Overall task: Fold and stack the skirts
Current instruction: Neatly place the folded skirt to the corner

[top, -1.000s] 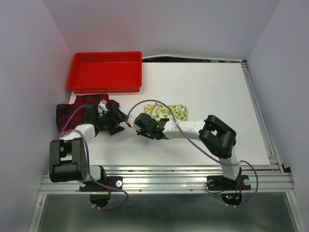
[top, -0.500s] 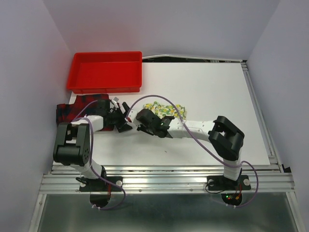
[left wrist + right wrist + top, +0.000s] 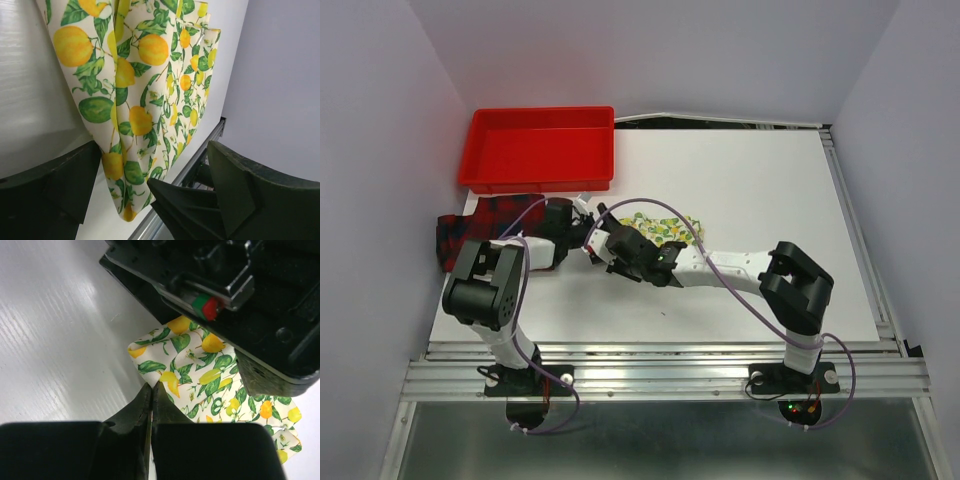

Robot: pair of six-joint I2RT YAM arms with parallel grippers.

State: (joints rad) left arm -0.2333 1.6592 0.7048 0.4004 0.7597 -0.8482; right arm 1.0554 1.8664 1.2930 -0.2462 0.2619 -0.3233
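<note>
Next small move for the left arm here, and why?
Probably close the left gripper: its jaws stand open with the lemon skirt between them, while the right gripper looks shut on a corner. Then both would hold it for the fold.

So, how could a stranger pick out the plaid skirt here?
Find the red tray at the table's far left corner. Directly before it lies the plaid skirt, red-and-black checked, unlike the white lemon-print skirt further right.
</note>
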